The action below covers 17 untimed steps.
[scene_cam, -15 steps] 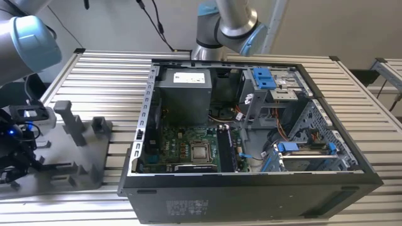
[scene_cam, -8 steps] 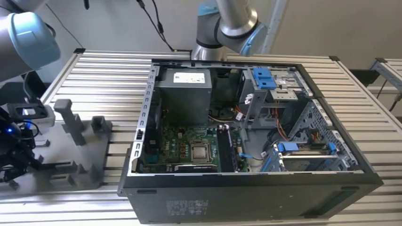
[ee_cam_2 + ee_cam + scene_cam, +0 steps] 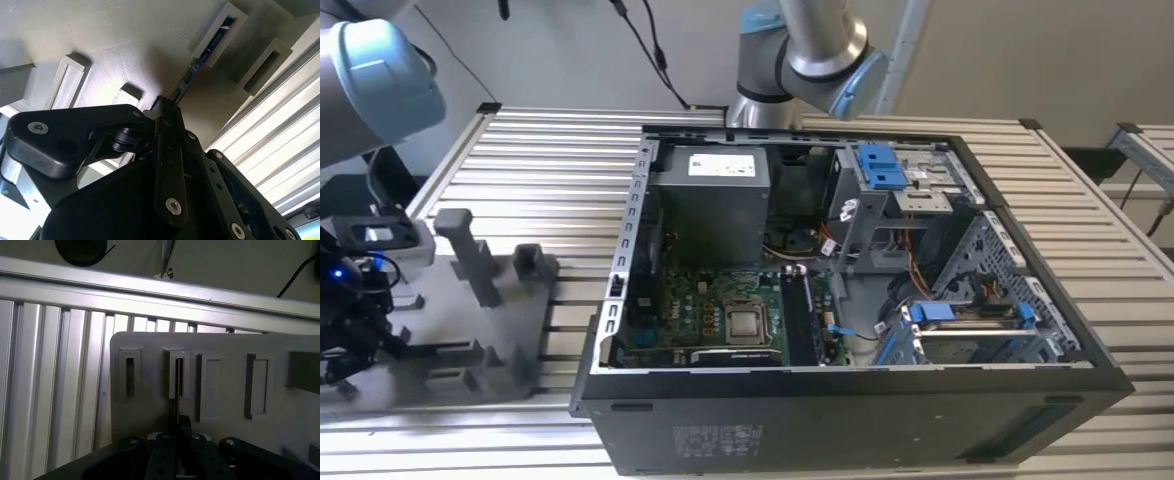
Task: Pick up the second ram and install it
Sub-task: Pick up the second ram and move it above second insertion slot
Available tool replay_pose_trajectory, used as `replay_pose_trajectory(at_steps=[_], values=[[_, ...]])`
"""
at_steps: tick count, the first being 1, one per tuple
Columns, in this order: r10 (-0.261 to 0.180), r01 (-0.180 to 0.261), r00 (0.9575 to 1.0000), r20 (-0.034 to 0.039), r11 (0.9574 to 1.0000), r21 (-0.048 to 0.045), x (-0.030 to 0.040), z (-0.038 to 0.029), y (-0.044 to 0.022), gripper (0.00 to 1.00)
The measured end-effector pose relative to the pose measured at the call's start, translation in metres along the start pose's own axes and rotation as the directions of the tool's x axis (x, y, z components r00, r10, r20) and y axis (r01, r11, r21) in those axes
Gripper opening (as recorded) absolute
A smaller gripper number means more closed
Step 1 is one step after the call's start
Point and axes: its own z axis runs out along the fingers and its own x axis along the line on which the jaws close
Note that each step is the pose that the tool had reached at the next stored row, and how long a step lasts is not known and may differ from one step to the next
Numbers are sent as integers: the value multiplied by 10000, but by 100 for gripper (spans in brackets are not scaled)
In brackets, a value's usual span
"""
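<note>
**Memory card gripped on edge at tray, opened computer alongside**

At the exterior view's left, a grey tray point(image 3: 520, 300) of upright posts and slots is set on the bench point(image 3: 547, 150). In the second wrist view, the hand point(image 3: 164, 106) is held close over that tray. Its fingers are drawn narrow and appear to be pinched on the near edge of the memory card point(image 3: 186, 77). The card stands on edge, its far end seated in one slot point(image 3: 172, 370) of the tray. The slot is judged to be there to keep the thin card upright, so that it can be taken by its edge.

To the exterior view's right, the computer case point(image 3: 854, 430) is laid on its side with the panel off. The circuit board point(image 3: 707, 300) is thereby turned upward and, it is judged, made reachable from above.

Tray and case are carried by ribbed metal slats. A pale wall with hanging cables is seen behind, and the arm point(image 3: 807, 45) is mounted at the back.
</note>
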Motion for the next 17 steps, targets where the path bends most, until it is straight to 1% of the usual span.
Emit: replay_pose_trajectory(at_steps=[1, 2, 3, 4, 5, 6, 7, 8, 10, 12, 13, 17], values=[[-5, 5, 9999, 143, 10000, 12, -1, -1, 0, 15], [-6, 6, 9998, 187, 10000, 17, -2, -2, 1, 15], [-5, 5, 9998, 184, 10000, 18, -2, -4, 0, 15], [-5, 4, 9999, 146, 10000, 15, -2, -8, 0, 15], [-3, 3, 10000, 86, 10000, 10, -2, -10, 0, 15], [-3, 2, 10000, 74, 10000, 9, -1, -11, 0, 15], [-10, 9, 9999, 167, 10000, 15, 0, -13, 0, 15], [-10, 10, 9997, 235, 10000, 22, -3, -18, 1, 15], [-3, 3, 10000, 98, 10000, 12, -4, -25, 0, 15], [-4, 4, 10000, 98, 10000, 10, -5, -43, 1, 15], [-4, 4, 10000, 95, 10000, 10, -9, -68, 2, 15], [-3, 3, 10000, 95, 10000, 10, -31, -234, 7, 15]])
